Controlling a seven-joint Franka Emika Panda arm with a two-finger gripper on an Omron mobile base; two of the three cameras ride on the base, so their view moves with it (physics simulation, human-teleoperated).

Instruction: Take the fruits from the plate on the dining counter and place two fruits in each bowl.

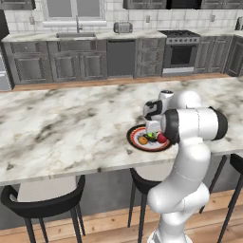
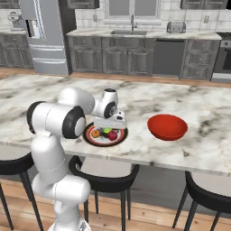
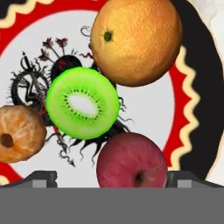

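1. Nearest the hand camera, we see the dark red fruit point(image 3: 132, 160) at the bottom centre of the frame, sitting between the two dark finger tips, one point(image 3: 38, 178) at the lower left and the other at the lower right; neither tip touches it.
2. We read the gripper point(image 3: 107, 179) as released, its jaws spread wide with nothing between them gripped.
3. Above the red fruit lies the green fruit point(image 3: 82, 103), a cut kiwi face, in the middle of the frame, just touching the large orange fruit point(image 3: 136, 40) at the upper right.
4. The smaller orange fruit point(image 3: 19, 132) sits at the left edge, beside the green one.
5. All four rest on the plate point(image 3: 192, 109), whose black rim and red ring curve down the right side.
6. In the right base view, we see the plate on the dining counter point(image 2: 198, 103) at centre, under the gripper, with the red bowl point(image 2: 167, 127) well apart to its right.
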